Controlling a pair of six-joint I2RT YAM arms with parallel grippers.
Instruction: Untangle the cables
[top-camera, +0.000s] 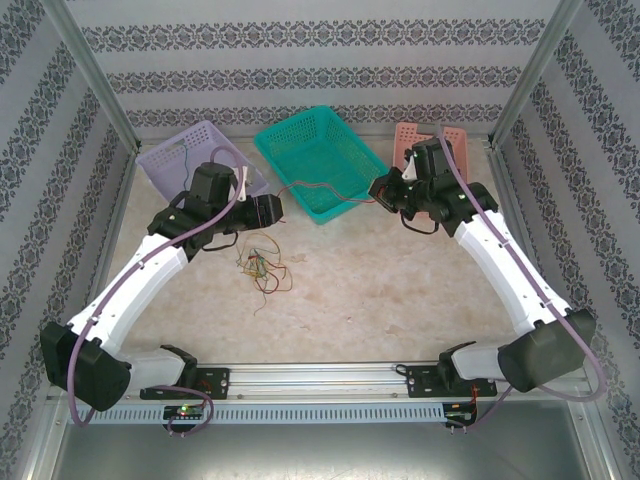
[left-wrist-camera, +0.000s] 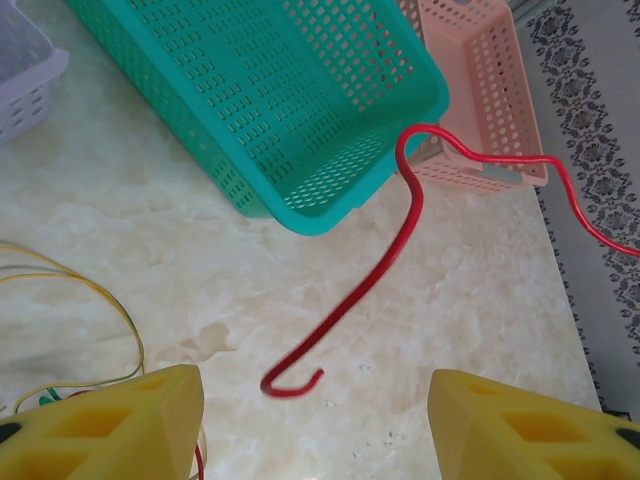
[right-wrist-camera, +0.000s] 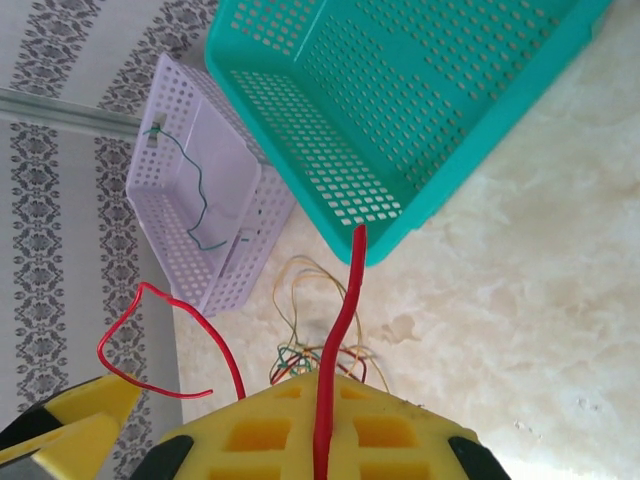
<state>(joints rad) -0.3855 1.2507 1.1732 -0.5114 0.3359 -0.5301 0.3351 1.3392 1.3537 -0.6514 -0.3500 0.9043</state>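
1. The right end effector (top-camera: 385, 190) is clamping tight on the thin red cable (left-wrist-camera: 413, 215), just beside the teal perforated plastic basket (top-camera: 320, 155). The cable is stretching leftward past the basket's near corner.
2. The left end effector (left-wrist-camera: 315, 415) is standing wide, its yellow fingers (left-wrist-camera: 110, 425) gripping nothing. The red cable's hooked free end is sitting between and just ahead of them, over the pale marbled counter (left-wrist-camera: 200, 260); whether it is touching the counter is hard to tell.
3. The tangle of thin orange-yellow, red and dark wires (top-camera: 262, 266) is lying on the counter near the left arm, apparently clear of the held cable.
4. One dark green wire (right-wrist-camera: 203, 200) is lying inside the lilac perforated plastic basket (right-wrist-camera: 160, 210), so sorting cables into baskets seems to be the plan.
5. The step in hand looks like securing that loose end. The left end effector should be squaring its fingers across the wire and closing just behind the hook, so nothing is slipping out.
6. Both arms would do well travelling together with a little slack, so the springy cable isn't flicking back into the tangle or snagging the basket rim.
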